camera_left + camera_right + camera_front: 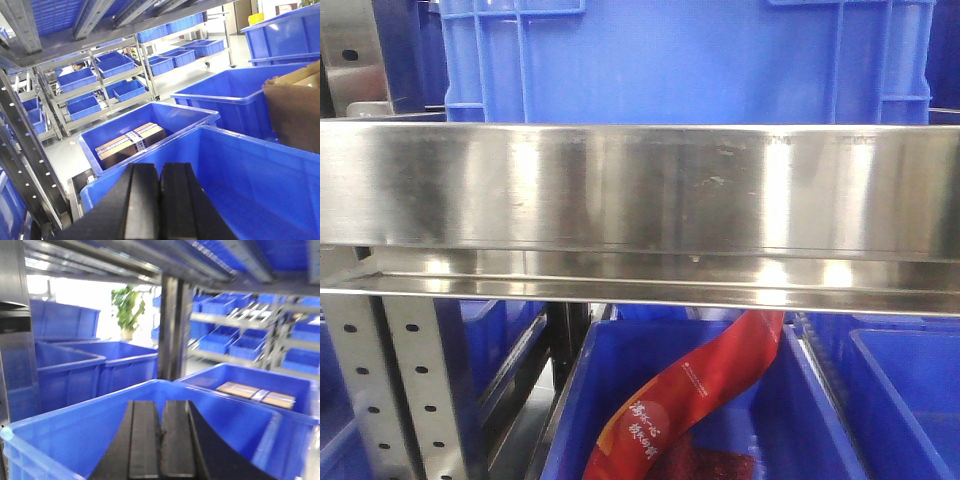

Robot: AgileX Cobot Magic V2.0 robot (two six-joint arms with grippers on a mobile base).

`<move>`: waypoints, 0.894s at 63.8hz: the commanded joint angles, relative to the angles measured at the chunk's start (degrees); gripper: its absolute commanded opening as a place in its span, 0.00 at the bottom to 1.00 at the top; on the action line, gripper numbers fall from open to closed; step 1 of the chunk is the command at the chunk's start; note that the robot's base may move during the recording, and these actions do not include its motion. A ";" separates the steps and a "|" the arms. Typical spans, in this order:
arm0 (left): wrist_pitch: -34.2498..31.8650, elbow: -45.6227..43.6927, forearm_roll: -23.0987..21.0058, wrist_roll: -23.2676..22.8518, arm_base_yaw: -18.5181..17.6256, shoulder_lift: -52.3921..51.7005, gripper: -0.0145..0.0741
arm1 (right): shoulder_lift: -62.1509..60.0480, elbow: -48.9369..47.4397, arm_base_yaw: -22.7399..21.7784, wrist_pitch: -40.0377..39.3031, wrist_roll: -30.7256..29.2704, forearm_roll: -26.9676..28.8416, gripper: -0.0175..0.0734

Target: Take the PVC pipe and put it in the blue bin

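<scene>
So the front view is mostly a wide shiny stainless steel shelf rail (640, 190) running straight across, with a big blue plastic crate (685, 60) sitting on top of it at 12 o'clock and another open blue plastic bin (800, 420) below at 6 o'clock that has a curling red printed banner strip (705, 390) lying in it. No sign of the white PVC pipe in any of the three views, so can't say where it is. Left wrist view: the left claw (160, 210) has its two black fingers pressed together with nothing between them, hanging over the rim of a deep blue plastic bin (260, 170); at about 10 o'clock from it there's a neighbouring blue bin with a taped brown cardboard box (131, 142) inside. Right wrist view is a bit blurry, but the right claw (161, 445) looks squeezed together too, holding nothing, above an empty-looking blue bin (75, 435), with a green potted plant (127, 307) way back at 11 o'clock.
</scene>
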 commanded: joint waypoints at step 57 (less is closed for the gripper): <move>-5.55 32.50 -1.39 -2.41 -0.26 -29.13 0.04 | -17.07 12.97 -3.48 5.14 2.56 -1.52 0.01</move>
